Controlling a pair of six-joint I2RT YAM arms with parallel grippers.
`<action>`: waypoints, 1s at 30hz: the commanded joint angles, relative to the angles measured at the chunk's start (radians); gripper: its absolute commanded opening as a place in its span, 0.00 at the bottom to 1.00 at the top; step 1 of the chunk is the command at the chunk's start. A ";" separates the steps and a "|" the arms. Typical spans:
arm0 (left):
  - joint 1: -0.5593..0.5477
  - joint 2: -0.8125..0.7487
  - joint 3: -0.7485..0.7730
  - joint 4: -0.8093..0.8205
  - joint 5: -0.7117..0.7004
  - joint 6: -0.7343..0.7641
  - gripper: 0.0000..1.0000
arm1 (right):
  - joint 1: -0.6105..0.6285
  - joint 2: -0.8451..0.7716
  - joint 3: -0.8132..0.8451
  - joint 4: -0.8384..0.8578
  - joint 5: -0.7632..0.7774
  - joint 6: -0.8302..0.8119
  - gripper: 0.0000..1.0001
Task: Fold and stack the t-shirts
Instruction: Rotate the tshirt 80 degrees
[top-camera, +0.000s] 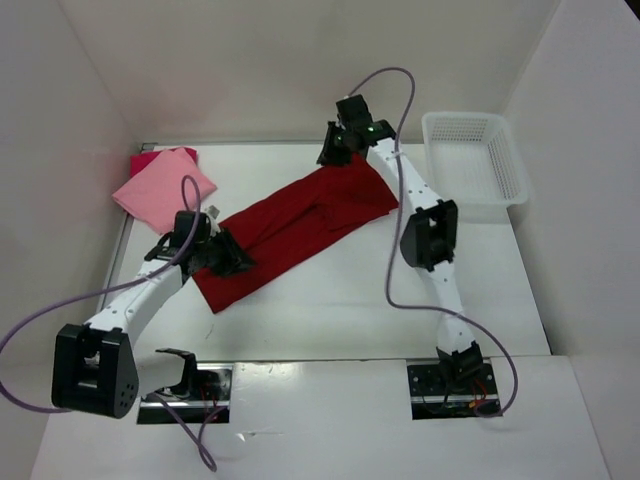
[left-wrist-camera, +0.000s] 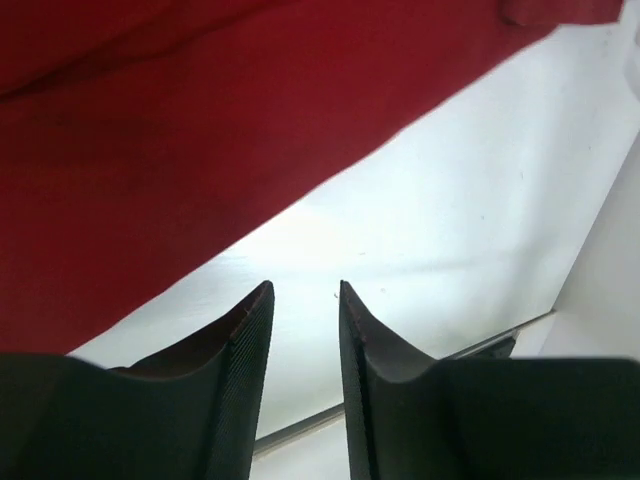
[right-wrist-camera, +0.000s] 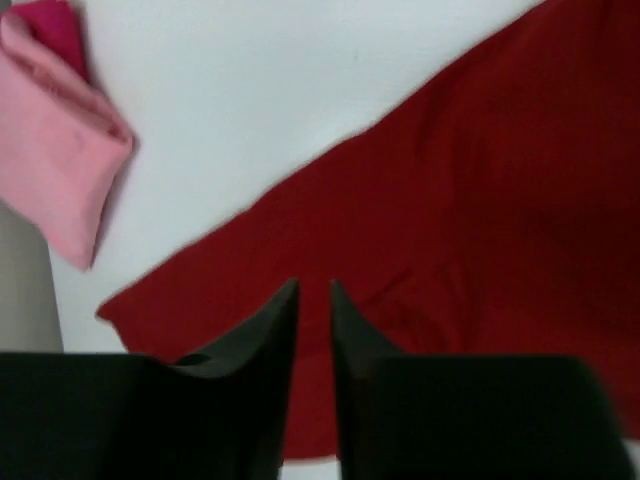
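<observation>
A dark crimson t-shirt (top-camera: 300, 228) lies flat in a long diagonal band across the table. My left gripper (top-camera: 233, 260) is at its near left end. In the left wrist view that gripper (left-wrist-camera: 305, 292) is open over bare white table, the crimson cloth (left-wrist-camera: 150, 150) just beyond its tips. My right gripper (top-camera: 336, 150) hovers at the shirt's far right end. In the right wrist view it (right-wrist-camera: 314, 288) is open by a narrow gap above the crimson cloth (right-wrist-camera: 470, 220), nothing pinched. A folded light pink t-shirt (top-camera: 163, 187) rests on a magenta one (top-camera: 146, 160) at the back left.
A white lattice basket (top-camera: 476, 160) stands at the back right, next to the right arm's forearm. White walls close in the table on three sides. The pink shirt (right-wrist-camera: 50, 160) and the magenta one (right-wrist-camera: 55, 28) show at the upper left of the right wrist view.
</observation>
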 joint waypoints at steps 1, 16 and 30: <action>-0.076 0.061 0.128 0.038 -0.056 0.046 0.37 | 0.027 -0.364 -0.478 0.202 -0.044 -0.052 0.19; -0.115 0.204 0.283 0.027 -0.030 0.157 0.21 | -0.230 -0.546 -1.241 0.450 0.171 -0.021 0.00; -0.115 0.225 0.293 0.027 0.065 0.138 0.24 | -0.196 -0.207 -0.828 0.373 0.160 0.010 0.02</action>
